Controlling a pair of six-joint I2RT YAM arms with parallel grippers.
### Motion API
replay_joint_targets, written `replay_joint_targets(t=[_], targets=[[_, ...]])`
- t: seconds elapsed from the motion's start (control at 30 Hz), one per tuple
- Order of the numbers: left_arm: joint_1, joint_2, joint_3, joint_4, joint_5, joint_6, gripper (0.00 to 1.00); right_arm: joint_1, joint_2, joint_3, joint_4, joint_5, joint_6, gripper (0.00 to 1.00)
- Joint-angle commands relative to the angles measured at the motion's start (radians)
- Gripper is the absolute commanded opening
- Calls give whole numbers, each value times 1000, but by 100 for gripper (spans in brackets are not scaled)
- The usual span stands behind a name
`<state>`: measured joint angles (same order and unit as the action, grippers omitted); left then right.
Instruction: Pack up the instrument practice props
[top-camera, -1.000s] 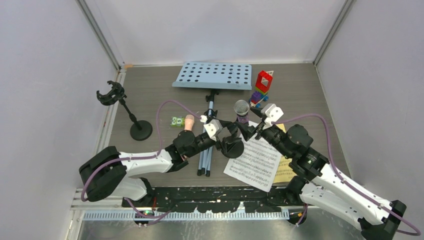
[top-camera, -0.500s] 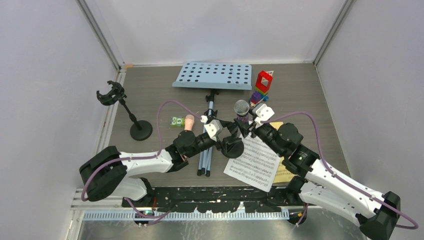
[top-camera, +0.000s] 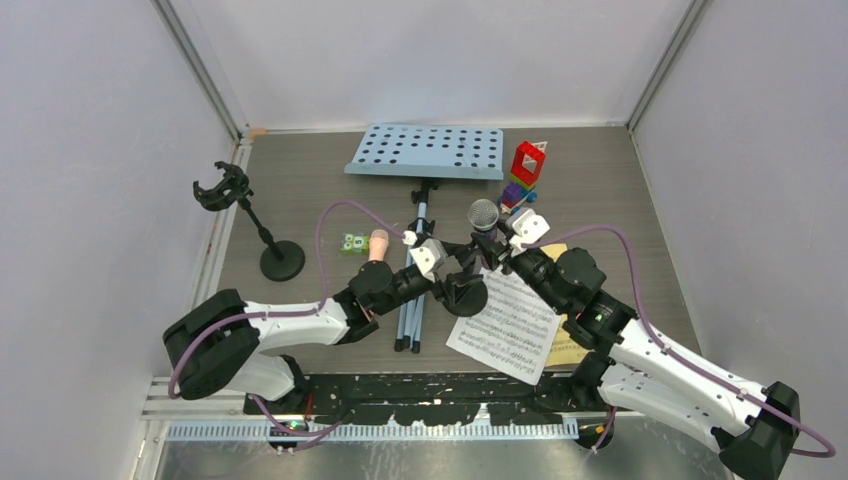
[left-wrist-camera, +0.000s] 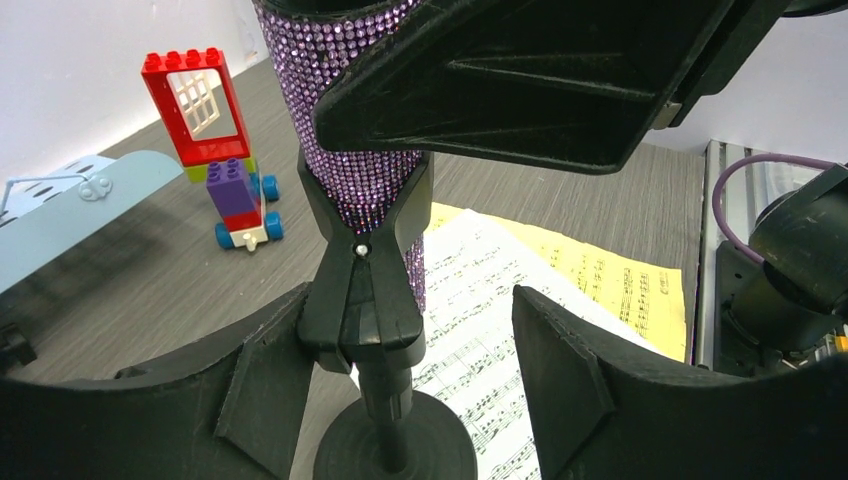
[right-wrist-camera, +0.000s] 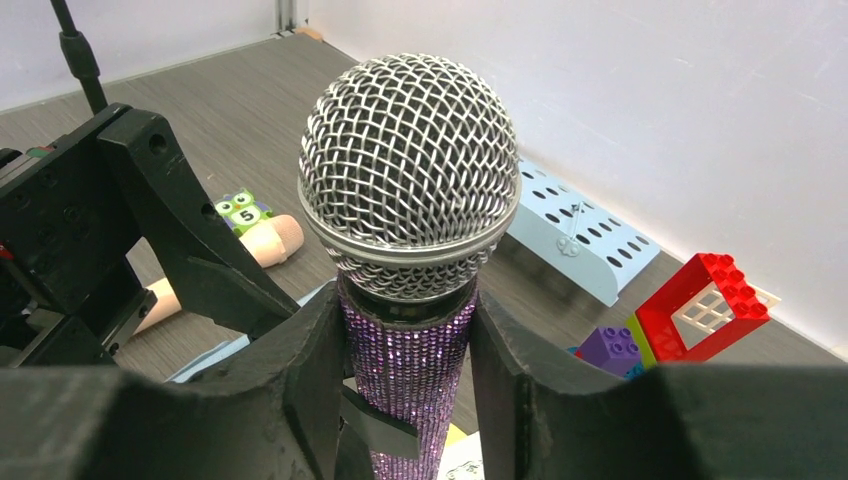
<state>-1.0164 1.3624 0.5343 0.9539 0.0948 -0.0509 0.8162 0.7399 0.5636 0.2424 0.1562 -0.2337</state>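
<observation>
Two claws meet at mid-desk. Our right claw pinches the purple glitter microphone just under its mesh head. Our left claw stands spread on either side of the black mic holder, whose clip carries that microphone upright. The holder's round base sits at a corner of the white score sheet, which overlaps the yellow score sheet towards the desk's near edge. The pale-blue music rack lies by the far edge.

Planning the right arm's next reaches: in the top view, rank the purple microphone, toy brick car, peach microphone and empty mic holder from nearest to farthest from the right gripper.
From the right gripper:
1. purple microphone, between its fingers.
2. toy brick car, farther back, slightly right.
3. peach microphone, to the left.
4. empty mic holder, far left.
</observation>
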Motion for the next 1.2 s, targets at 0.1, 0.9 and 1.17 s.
replay_joint_targets(t=[0.1, 0.9, 1.17], targets=[[-5, 0, 10, 85, -53, -25, 68, 0, 8, 7, 50, 2, -15, 23], [-4, 7, 17, 85, -118, -44, 0, 0, -59, 26, 15, 54, -41, 19], [-5, 4, 20, 75, -99, -29, 0, 0, -85, 86, -52, 29, -66, 15]])
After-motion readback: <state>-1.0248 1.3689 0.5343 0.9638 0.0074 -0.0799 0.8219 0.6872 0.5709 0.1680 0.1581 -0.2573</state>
